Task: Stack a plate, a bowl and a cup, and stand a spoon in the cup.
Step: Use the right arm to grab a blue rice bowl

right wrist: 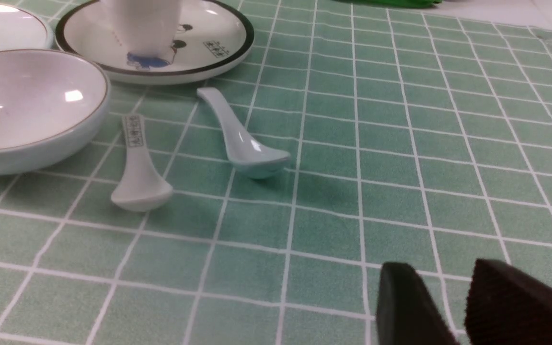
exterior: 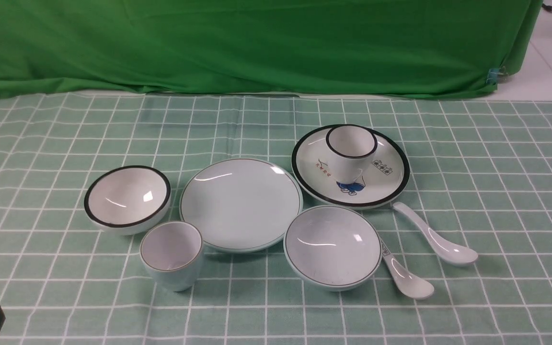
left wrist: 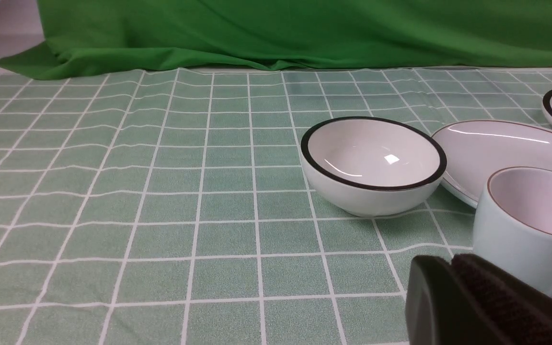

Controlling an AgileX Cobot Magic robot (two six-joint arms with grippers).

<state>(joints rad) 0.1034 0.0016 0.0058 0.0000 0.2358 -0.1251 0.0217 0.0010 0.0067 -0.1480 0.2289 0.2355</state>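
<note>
Lab/studio setup: green backdrop cloth [exterior: 257,43] behind bench w/ checked tablecloth [exterior: 496,167].

You will find print in two places, none of it legible; the black-rimmed white plate [exterior: 387,186] carries small red characters left of its blue picture and a row of boxed black characters to the right, front view; the marked spoon [exterior: 406,278] has a framed column of tiny characters on its handle; all are too small to read.
</note>
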